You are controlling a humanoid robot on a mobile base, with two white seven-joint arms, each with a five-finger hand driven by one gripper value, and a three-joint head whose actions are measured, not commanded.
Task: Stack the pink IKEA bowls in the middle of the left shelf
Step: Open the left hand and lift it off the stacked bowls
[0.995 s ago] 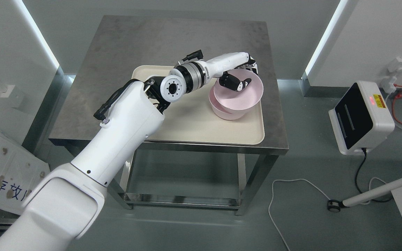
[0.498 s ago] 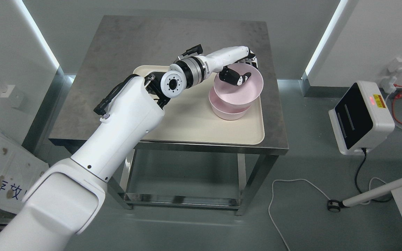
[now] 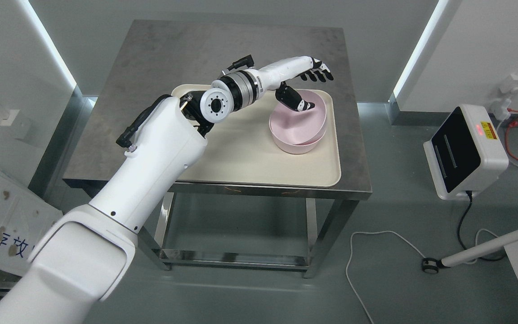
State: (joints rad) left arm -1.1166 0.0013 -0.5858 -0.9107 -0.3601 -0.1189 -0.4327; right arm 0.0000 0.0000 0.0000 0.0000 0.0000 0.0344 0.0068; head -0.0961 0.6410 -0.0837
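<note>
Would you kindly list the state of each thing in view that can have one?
Upper pink plastic bowl: nested in the lower one, tilted, not held.
Lower pink plastic bowl: upright on the tray.
Cream rectangular tray: flat on the steel table.
Left hand: open, above the bowls.

A grey steel worktop [image 3: 160,58] is carrying a cream tray [image 3: 250,166]. On the floor to the right, a white box with a black panel [image 3: 465,152] is showing a red light, and a white cable [image 3: 378,235] is trailing beside it.
</note>
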